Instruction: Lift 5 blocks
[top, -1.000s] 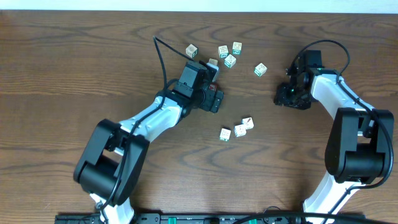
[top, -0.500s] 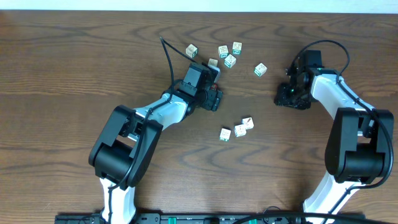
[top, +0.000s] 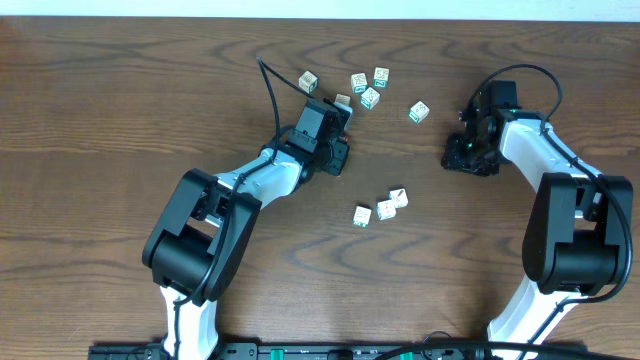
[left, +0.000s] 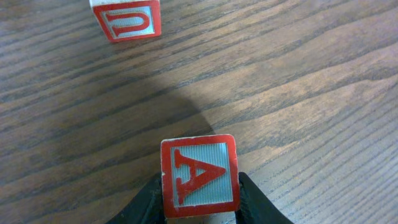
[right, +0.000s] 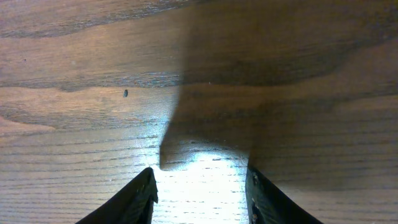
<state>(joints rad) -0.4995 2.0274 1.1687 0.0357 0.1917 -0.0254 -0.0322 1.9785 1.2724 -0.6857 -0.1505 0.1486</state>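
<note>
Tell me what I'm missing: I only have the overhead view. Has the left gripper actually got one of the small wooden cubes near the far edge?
Observer: Yes. The left wrist view shows the left gripper with a finger against each side of a small wooden cube with a red-printed A face.
Operator: Is anything close in front of it?
Observer: A wooden cube with a red U face sits apart from it, farther ahead on the brown wooden table.
Operator: And the right gripper?
Observer: The right wrist view shows the right gripper with its fingers spread and only bare table between them.
</note>
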